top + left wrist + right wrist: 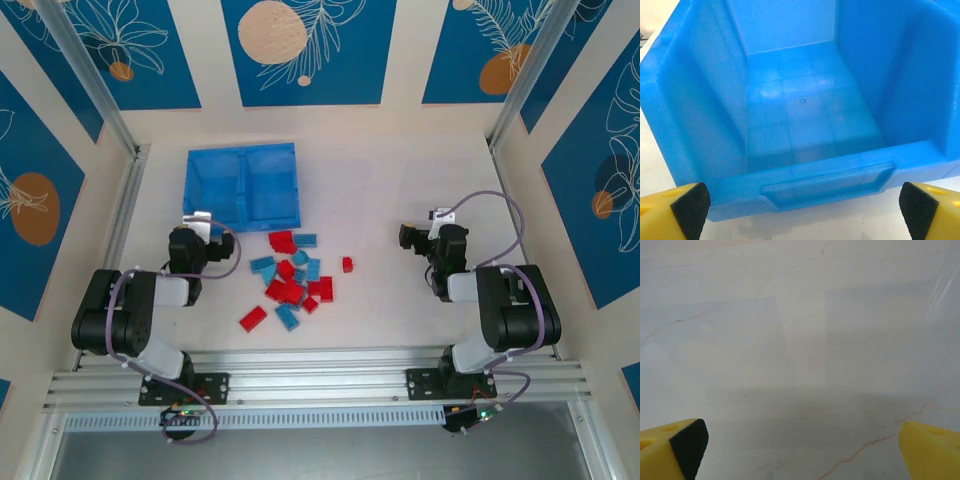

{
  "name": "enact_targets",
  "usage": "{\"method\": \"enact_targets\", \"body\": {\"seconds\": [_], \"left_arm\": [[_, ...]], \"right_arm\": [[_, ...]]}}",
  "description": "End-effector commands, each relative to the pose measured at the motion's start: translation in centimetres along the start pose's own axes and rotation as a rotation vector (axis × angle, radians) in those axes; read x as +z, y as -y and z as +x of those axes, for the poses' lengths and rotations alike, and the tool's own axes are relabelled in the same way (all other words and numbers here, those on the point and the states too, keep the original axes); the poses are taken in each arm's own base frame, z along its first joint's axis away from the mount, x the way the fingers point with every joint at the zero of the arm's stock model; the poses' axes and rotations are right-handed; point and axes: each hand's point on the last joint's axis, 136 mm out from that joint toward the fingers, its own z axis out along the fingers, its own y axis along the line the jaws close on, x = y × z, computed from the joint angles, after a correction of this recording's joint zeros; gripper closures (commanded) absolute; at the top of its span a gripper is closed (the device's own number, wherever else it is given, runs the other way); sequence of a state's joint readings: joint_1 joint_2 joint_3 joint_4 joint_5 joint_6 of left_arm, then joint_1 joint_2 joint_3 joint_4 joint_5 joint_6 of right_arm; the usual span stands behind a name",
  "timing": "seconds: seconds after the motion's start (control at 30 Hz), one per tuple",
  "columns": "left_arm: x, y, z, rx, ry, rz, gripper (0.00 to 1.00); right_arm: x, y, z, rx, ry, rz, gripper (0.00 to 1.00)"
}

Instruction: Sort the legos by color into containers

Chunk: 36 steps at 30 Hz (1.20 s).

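The legos lie in a loose heap on the white table, just below the tray's near right corner. Red ones and light blue ones are mixed, and one small red brick sits apart to the right. The containers are a blue two-compartment tray at the back left, with nothing in either half. My left gripper is open right at the tray's near wall, facing the left compartment. My right gripper is open over bare table, well right of the heap.
Aluminium posts and patterned blue-and-cream walls close in the table on the left, right and back. A metal rail carrying both arm bases runs along the near edge. Bare table lies between the heap and the right arm.
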State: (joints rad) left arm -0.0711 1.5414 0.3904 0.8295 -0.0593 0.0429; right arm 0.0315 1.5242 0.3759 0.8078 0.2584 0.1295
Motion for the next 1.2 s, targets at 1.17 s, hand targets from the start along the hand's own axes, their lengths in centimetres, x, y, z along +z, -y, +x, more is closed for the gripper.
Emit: {"method": "enact_targets", "body": {"seconds": [1.17], "left_arm": [[-11.0, -1.5, -6.6, -0.345, -0.029, -0.166, 0.00]], "right_arm": [[-18.2, -12.1, -4.3, 0.413, -0.543, -0.372, 0.01]]}}
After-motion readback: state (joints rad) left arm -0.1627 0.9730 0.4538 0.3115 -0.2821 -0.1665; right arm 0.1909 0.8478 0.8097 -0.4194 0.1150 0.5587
